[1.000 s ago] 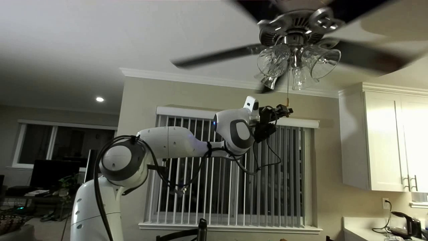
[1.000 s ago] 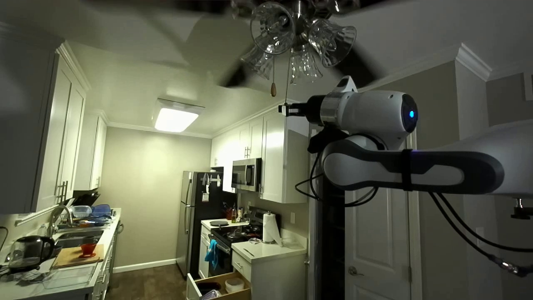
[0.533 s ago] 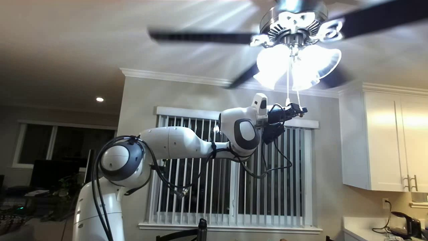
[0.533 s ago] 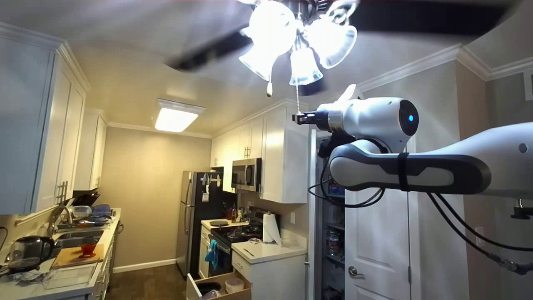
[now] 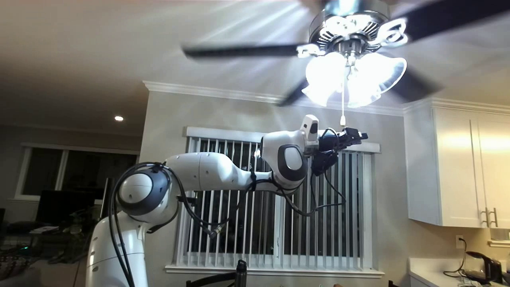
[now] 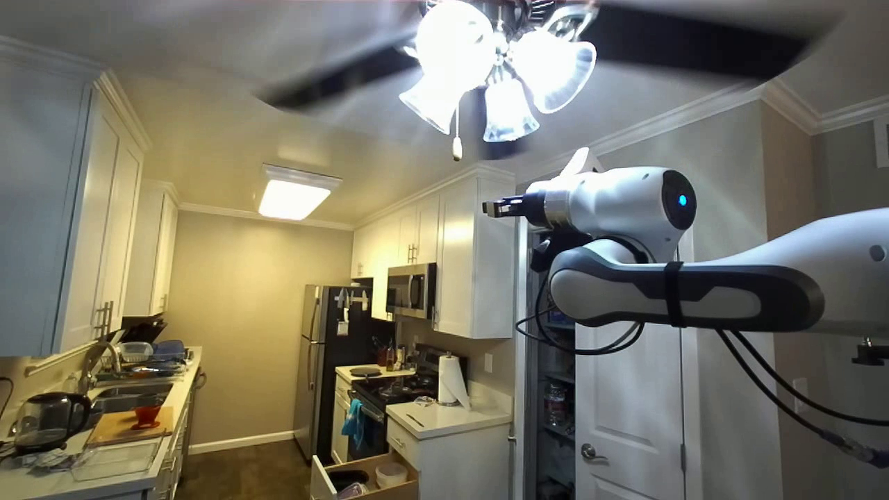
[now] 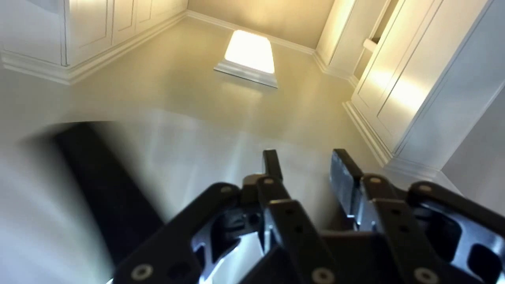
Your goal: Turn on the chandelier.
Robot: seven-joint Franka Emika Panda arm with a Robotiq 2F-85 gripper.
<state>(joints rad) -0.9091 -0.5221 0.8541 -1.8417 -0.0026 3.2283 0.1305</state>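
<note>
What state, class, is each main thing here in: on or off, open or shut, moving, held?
Chandelier: lit
Fan blades: motion-blurred, so probably spinning
Pull chain: hanging straight, not held
Gripper: open, holding nothing
Kitchen ceiling light: lit
Recessed ceiling light: lit
Lower drawer: pulled open
Fridge: shut
Microwave: shut

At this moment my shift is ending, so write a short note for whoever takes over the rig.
The jaws: open, nothing seen held between them, below the chandelier.
Where things are: overhead, its glass shades glowing; a pull-chain knob hangs clear of the jaws.
Done: the chandelier is on.
Left: probably only backing away, staying below the blades, which are blurred as if turning.
</note>
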